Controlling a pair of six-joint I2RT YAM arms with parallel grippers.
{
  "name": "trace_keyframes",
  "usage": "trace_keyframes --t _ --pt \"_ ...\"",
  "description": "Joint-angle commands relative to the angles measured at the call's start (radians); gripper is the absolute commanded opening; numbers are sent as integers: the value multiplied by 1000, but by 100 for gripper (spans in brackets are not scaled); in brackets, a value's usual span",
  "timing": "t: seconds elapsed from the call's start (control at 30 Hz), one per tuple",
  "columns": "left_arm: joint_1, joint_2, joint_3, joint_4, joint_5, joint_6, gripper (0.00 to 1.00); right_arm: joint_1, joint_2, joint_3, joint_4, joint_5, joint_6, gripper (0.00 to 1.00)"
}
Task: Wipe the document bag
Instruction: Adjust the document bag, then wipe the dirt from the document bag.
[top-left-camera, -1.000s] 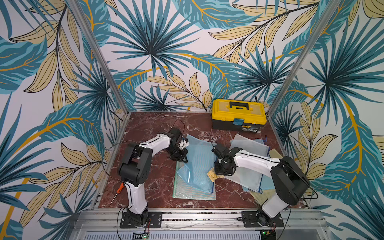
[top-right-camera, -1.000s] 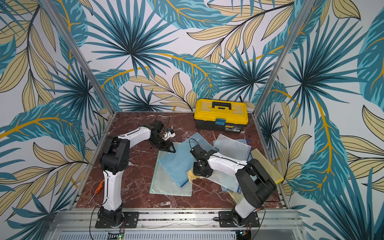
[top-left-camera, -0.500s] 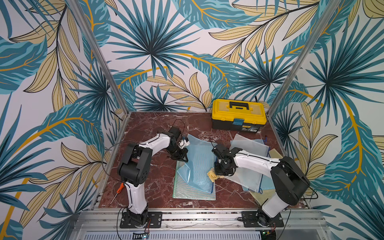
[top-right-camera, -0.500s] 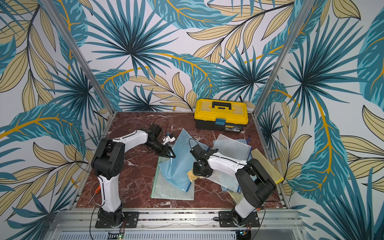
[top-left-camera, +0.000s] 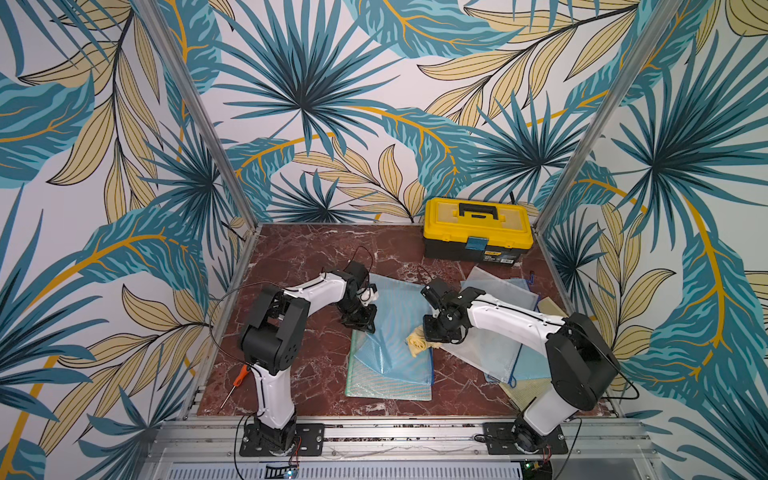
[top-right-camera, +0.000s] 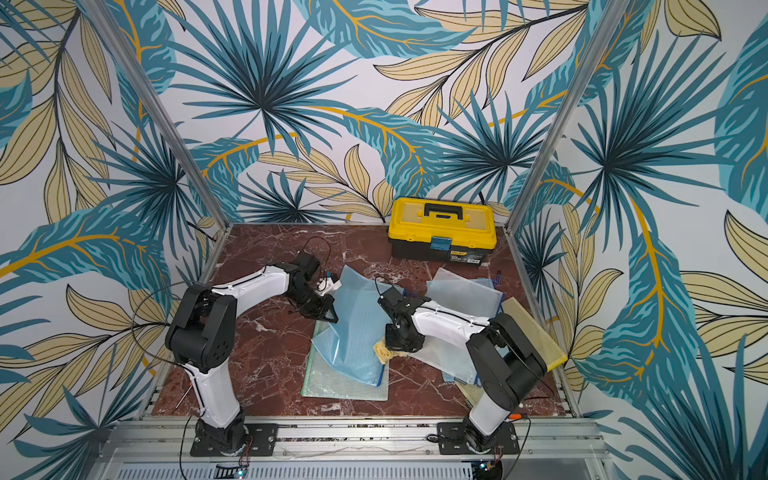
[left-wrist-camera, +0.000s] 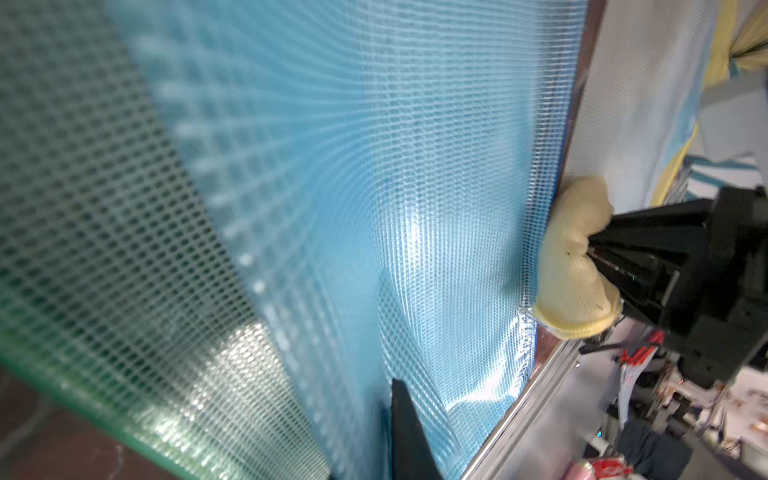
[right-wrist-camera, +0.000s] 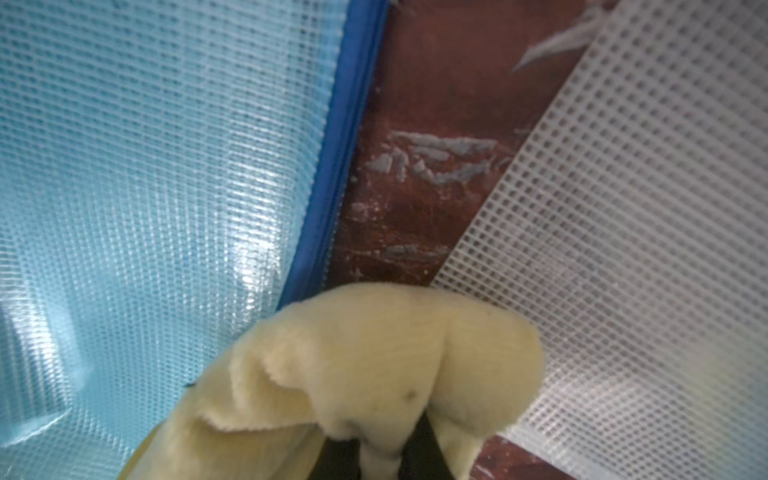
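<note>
On the red-brown veined marble table (top-left-camera: 311, 257), centre: the document bag (top-left-camera: 390, 332) (top-right-camera: 353, 332), a soft translucent blue plastic with a fine woven grid and a darker blue zip edge. It lies askew on a flat green bag (top-left-camera: 386, 390) of the same gridded plastic. The blue sheet is buckled, with glossy creases in the left wrist view (left-wrist-camera: 415, 208).

Left gripper (top-left-camera: 365, 322) (top-right-camera: 328, 313): black jaws pressed together on the bag's left edge. Only one finger (left-wrist-camera: 405, 436) shows in its wrist view, with the mesh puckered around the tip.

Right gripper (top-left-camera: 428, 337) (top-right-camera: 392, 347): pinching a pale yellow cloth (top-left-camera: 417, 345) (left-wrist-camera: 573, 270), fleecy and bunched into soft folds. The cloth touches the bag's zip edge (right-wrist-camera: 332, 166); part of it rests over the blue mesh (right-wrist-camera: 145, 166).

Right of the bag: overlapping white bags (top-left-camera: 498, 299) (right-wrist-camera: 623, 208) with a coarser square grid. A strip of bare marble lies between them and the blue bag.

Back right corner: toolbox (top-left-camera: 478, 226) (top-right-camera: 442, 230), hard plastic, with a yellow lid, black base, black handle and blue latch. There is a white label on the base; its print is too small to read.

Front left edge: screwdriver (top-left-camera: 240, 376) with an orange handle and thin metal shaft.
</note>
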Motion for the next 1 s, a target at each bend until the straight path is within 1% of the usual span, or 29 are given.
trace_keyframes --t 0.0,0.07,0.13,0.17,0.2,0.23,0.27,0.3,0.37,0.43,0.47,0.57,0.6,0.63,0.7,0.8,0.9,0.97 --pt "-22 -18 -37 1 -98 -67 6 1 -15 47 -53 7 -37 0" --pt "-46 -23 -54 13 -135 -101 7 3 -27 77 -33 -31 -32 0" --pt "-72 -20 -61 31 -142 -132 9 10 -10 108 5 -97 -17 0" --pt "-86 -20 -63 38 -147 -144 14 19 9 130 7 -112 -11 0" --pt "-100 -20 -64 45 -159 -162 22 33 34 159 3 -119 -6 0" --pt "-110 -22 -65 51 -159 -176 25 48 54 186 0 -116 -8 0" --pt "-119 -28 -68 60 -159 -190 30 63 81 217 -15 -97 -7 0" --pt "-128 -36 -73 71 -155 -202 38 76 108 246 -35 -75 -6 0" --pt "-136 -63 -87 91 -146 -217 47 80 148 272 -48 -58 -4 0" --pt "-137 -93 -110 109 -144 -220 48 80 177 270 -45 -29 -1 0" --pt "-136 -109 -123 114 -141 -217 47 76 191 270 -49 -24 -2 0" --pt "-137 -143 -165 146 -106 -214 36 75 214 248 -32 -36 -5 0" --pt "-137 -151 -180 153 -105 -219 30 75 221 241 -22 -43 -6 0" --pt "-137 -159 -193 159 -107 -226 26 74 229 236 -17 -45 -8 0" --pt "-137 -183 -230 182 -112 -241 18 73 250 236 -31 -20 -9 0" --pt "-136 -215 -286 215 -121 -253 1 55 257 218 -41 23 -10 0" --pt "-137 -231 -328 245 -106 -268 0 -10 243 191 -57 52 -12 0" --pt "-138 -233 -351 264 -125 -292 0 -51 230 190 -82 95 -13 0"
